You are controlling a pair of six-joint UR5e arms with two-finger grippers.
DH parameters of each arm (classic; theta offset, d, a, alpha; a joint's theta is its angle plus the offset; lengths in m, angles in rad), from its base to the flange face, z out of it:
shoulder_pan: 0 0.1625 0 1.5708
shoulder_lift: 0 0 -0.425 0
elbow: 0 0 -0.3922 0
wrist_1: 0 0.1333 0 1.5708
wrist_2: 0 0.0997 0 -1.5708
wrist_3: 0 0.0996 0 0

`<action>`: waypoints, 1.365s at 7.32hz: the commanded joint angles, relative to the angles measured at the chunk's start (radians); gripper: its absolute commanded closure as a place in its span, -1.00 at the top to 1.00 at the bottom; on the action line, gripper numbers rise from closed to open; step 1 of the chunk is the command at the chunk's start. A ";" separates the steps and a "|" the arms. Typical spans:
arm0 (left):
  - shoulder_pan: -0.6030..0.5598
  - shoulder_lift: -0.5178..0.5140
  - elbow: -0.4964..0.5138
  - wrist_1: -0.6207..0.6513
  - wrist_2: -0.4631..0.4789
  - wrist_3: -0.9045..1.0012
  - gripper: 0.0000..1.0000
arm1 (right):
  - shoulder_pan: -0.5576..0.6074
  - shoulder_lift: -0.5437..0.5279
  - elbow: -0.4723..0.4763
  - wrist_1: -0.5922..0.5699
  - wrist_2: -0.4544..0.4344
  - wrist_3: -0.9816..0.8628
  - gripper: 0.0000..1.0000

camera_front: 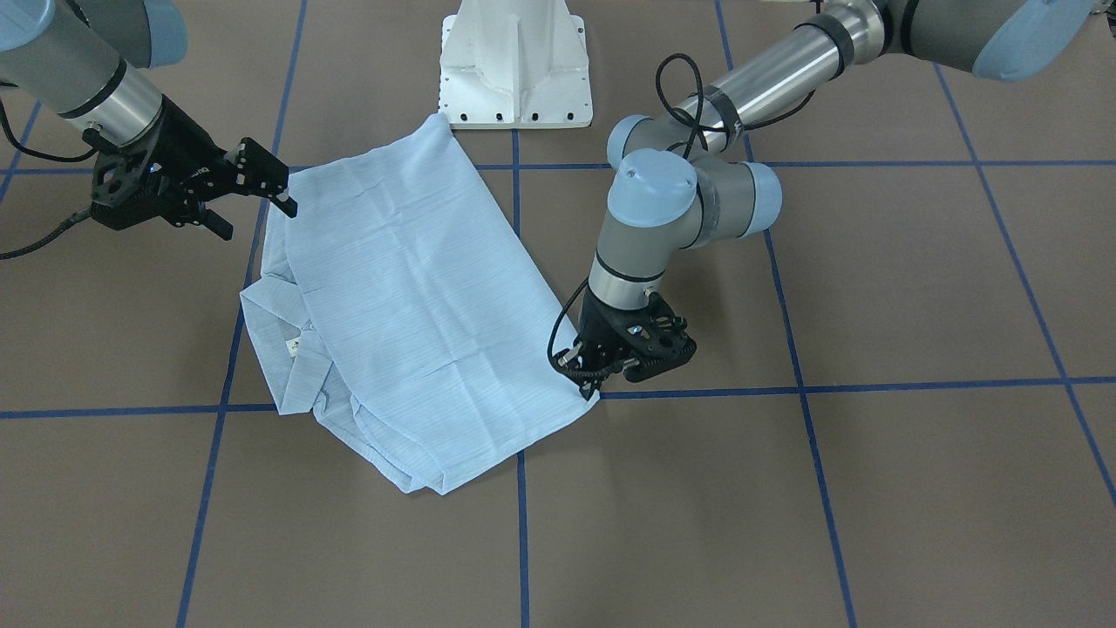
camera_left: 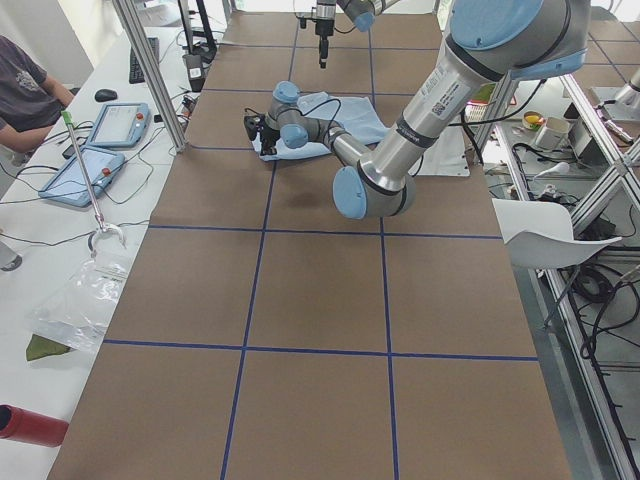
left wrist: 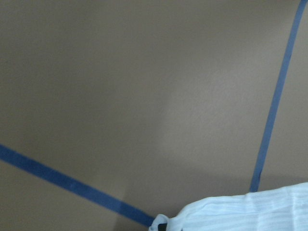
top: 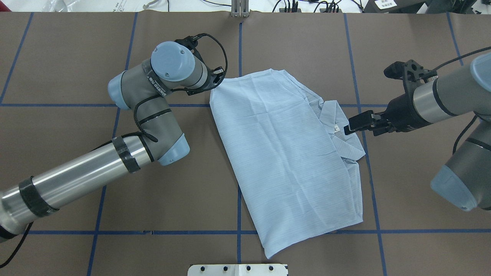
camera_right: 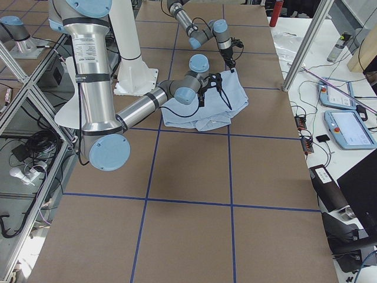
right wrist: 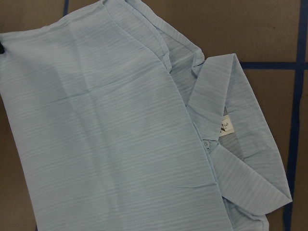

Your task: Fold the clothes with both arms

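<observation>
Left gripper [camera_front: 586,377] tips are hidden at the shirt [camera_front: 410,288] corner, lower right, so can't tell its grip. Right gripper [camera_front: 257,221] gapes wide upper left. Shirt's folded, collar [camera_front: 288,349] showing.

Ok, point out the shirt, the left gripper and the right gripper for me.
shirt [top: 284,153]: overhead view, middle of the top folded layer.
left gripper [camera_front: 593,373]: front-facing view, between its fingertips, at the shirt's corner.
right gripper [camera_front: 259,221]: front-facing view, midway between its spread fingertips.

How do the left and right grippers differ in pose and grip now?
The left gripper points down at a corner of the shirt and looks shut on it; the right gripper also points mostly down, jaws open, holding nothing. The left sits low by the table; the right hangs above the collar side. Both are at the shirt's edge.
</observation>
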 commanded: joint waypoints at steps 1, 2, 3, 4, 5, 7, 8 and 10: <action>-0.069 -0.064 0.154 -0.135 0.074 0.096 -1.00 | 0.002 0.018 -0.002 0.000 -0.010 0.004 1.00; -0.079 -0.091 0.192 -0.176 0.126 0.118 -1.00 | 0.002 0.019 -0.007 0.000 -0.013 0.003 1.00; -0.077 -0.107 0.238 -0.319 0.183 0.118 -1.00 | 0.002 0.026 -0.017 0.000 -0.033 0.004 1.00; -0.076 -0.156 0.325 -0.376 0.185 0.119 -1.00 | 0.002 0.028 -0.024 0.000 -0.034 0.003 1.00; -0.074 -0.164 0.332 -0.378 0.185 0.118 -1.00 | 0.002 0.028 -0.024 0.000 -0.036 0.003 1.00; -0.072 -0.168 0.332 -0.379 0.185 0.118 -0.74 | 0.002 0.028 -0.022 0.002 -0.039 0.004 1.00; -0.072 -0.168 0.330 -0.406 0.185 0.119 0.50 | 0.002 0.028 -0.024 0.002 -0.059 0.045 1.00; -0.074 -0.168 0.327 -0.407 0.191 0.119 1.00 | 0.002 0.028 -0.022 0.002 -0.074 0.064 1.00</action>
